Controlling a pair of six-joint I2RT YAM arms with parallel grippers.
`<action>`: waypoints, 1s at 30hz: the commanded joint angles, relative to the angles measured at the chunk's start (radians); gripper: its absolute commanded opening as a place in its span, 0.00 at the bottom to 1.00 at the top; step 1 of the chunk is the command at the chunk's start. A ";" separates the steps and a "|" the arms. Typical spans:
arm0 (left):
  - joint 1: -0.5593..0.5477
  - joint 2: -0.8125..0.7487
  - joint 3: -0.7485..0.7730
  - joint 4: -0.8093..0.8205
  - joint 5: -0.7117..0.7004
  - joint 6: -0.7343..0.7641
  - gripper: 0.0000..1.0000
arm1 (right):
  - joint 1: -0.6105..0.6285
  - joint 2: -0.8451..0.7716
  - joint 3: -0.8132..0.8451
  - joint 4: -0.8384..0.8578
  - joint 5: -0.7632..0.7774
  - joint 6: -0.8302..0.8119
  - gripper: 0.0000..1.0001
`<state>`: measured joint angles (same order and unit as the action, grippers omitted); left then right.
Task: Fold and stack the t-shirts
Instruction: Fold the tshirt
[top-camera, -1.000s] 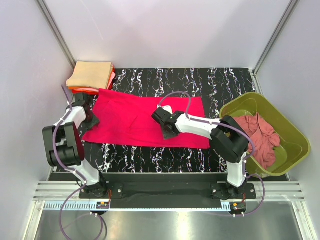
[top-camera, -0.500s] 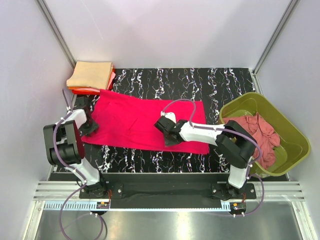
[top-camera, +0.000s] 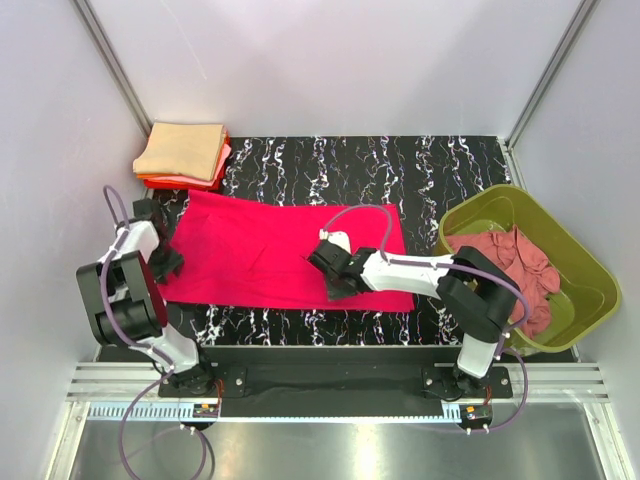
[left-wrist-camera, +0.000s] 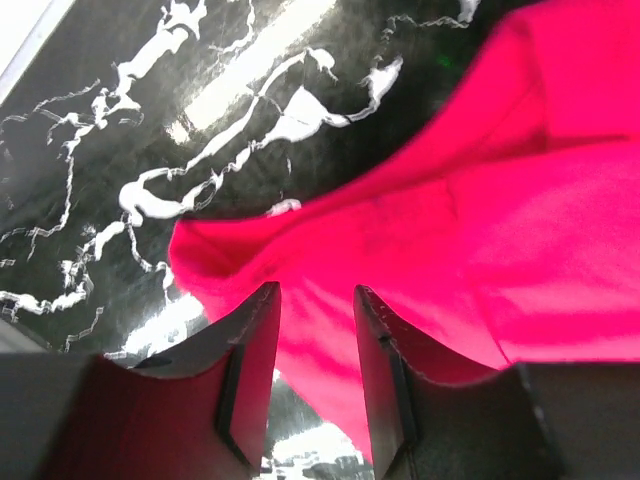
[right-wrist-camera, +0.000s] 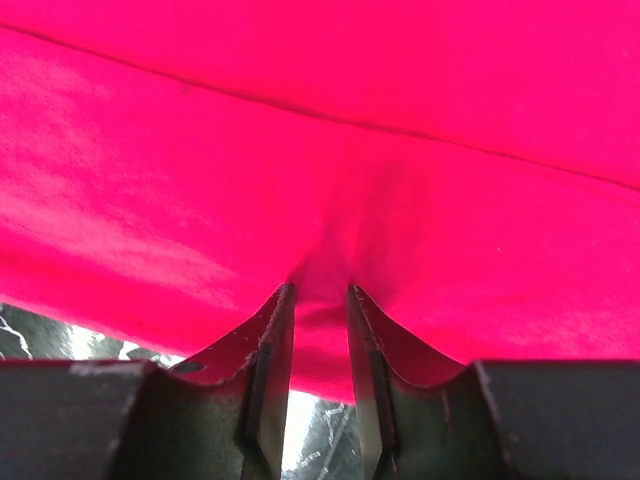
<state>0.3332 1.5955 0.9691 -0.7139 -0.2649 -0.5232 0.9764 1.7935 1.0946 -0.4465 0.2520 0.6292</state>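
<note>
**Crimson shirt dragged flat toward the near edge**

Over the last second both arms have drawn back toward us, and the crimson shirt has come with them. It now lies as a flatter, squarer panel across the middle of the table, with its far-left corner pulled away from the stack of folded squares. We judge it is now smoothed and ready for the first fold. The left gripper is part open over the shirt's left edge, holding nothing. The right gripper rests with its fingers apart on the shirt near the near hem. We count one spread shirt, one stack showing three layers – tan, pink, orange-red – and one tub holding a dusty-rose shirt, perhaps more beneath it.
</note>
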 joint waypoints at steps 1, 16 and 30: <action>-0.006 -0.112 0.111 -0.001 0.138 0.012 0.41 | 0.010 -0.048 -0.003 -0.050 0.009 -0.006 0.35; -0.017 0.079 0.353 0.381 0.530 0.109 0.60 | -0.131 -0.120 0.269 -0.143 -0.159 -0.253 0.41; -0.055 0.342 0.539 0.416 0.550 0.164 0.61 | -0.607 0.306 0.876 -0.354 -0.390 -0.528 0.50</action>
<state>0.3054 1.9160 1.4414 -0.3447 0.2737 -0.3973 0.4103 1.9957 1.8576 -0.6758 -0.0757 0.2077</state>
